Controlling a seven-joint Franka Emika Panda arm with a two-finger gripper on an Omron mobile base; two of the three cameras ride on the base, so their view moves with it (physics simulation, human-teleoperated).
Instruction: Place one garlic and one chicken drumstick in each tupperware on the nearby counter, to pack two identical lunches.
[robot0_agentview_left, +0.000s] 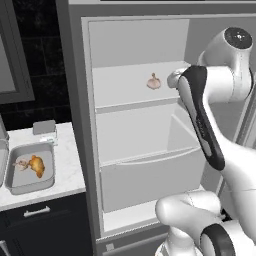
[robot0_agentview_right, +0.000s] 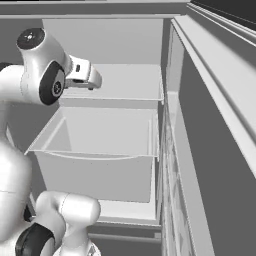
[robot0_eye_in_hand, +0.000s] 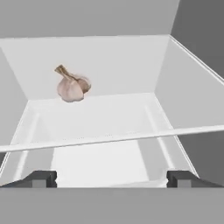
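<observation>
inspector: the gripper (robot0_eye_in_hand: 111, 178) stood at the fridge shelf (robot0_agentview_left: 125, 90) with jaws spread wide and empty. the garlic (robot0_eye_in_hand: 71, 86) lay about midway back on that shelf, left of its line.

assistant: risk?

inspector: in my judgement, a straight reach could nudge the bulb or clip the shelf lip. the tupperware (robot0_agentview_left: 29, 167) on the counter (robot0_agentview_left: 67, 165) held a drumstick (robot0_agentview_left: 37, 165); the item beside it was unclear.

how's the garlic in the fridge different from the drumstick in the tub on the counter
The garlic is pale and bulb-shaped with a short stem; the chicken drumstick is golden-orange and elongated. The garlic sits bare on a fridge shelf, ahead of the open claw; the drumstick lies inside a grey tupperware on the counter, beside something pale that may be another garlic. Neither is held.
</observation>
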